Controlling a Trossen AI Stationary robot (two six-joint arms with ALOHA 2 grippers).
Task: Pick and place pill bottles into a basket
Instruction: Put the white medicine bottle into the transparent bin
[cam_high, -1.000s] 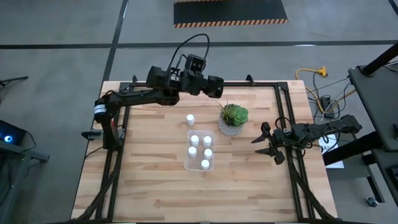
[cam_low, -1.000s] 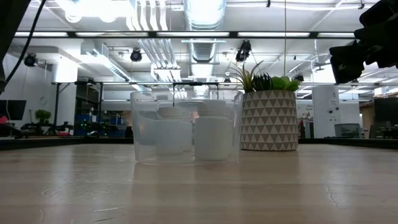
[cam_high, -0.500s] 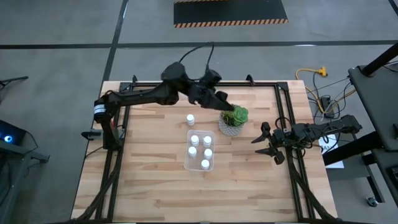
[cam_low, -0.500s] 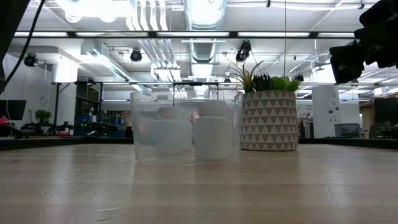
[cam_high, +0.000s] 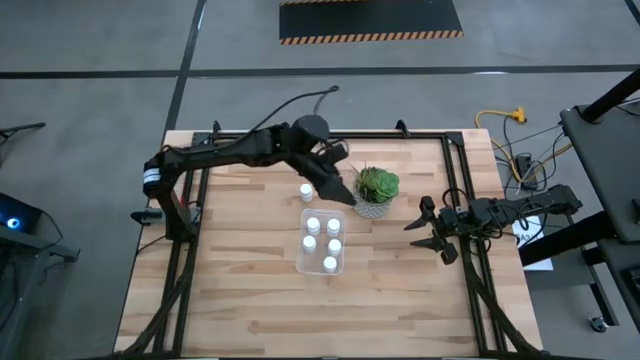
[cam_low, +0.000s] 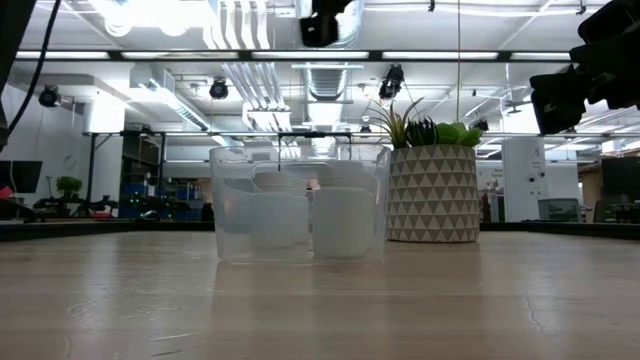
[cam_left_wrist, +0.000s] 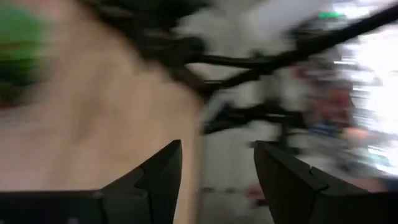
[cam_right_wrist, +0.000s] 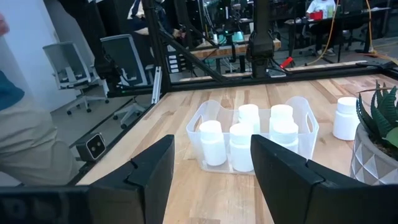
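Note:
The clear basket (cam_high: 322, 241) stands mid-table with several white pill bottles (cam_high: 333, 245) upright in it; it also shows in the low view (cam_low: 300, 205) and the right wrist view (cam_right_wrist: 252, 142). One lone bottle (cam_high: 306, 191) stands on the wood just beyond the basket's far end. My left gripper (cam_high: 340, 190) hovers between that bottle and the potted plant; its wrist view (cam_left_wrist: 217, 155) is blurred but shows the fingers apart and empty. My right gripper (cam_high: 428, 228) is open and empty near the table's right edge, its fingers (cam_right_wrist: 152, 168) pointing at the basket.
A grey patterned pot with a green succulent (cam_high: 376, 190) stands right of the lone bottle, close to my left gripper; it shows beside the basket in the low view (cam_low: 432, 193). Black frame rails run along the table's edges. Bare wood lies toward the near edge.
My left arm has swung from the table's far edge toward the near edge, tipping its gripper down. It first passed over the plant, then drew back left, ending between the lone bottle and the plant. A part of it now shows at the top of the low view.

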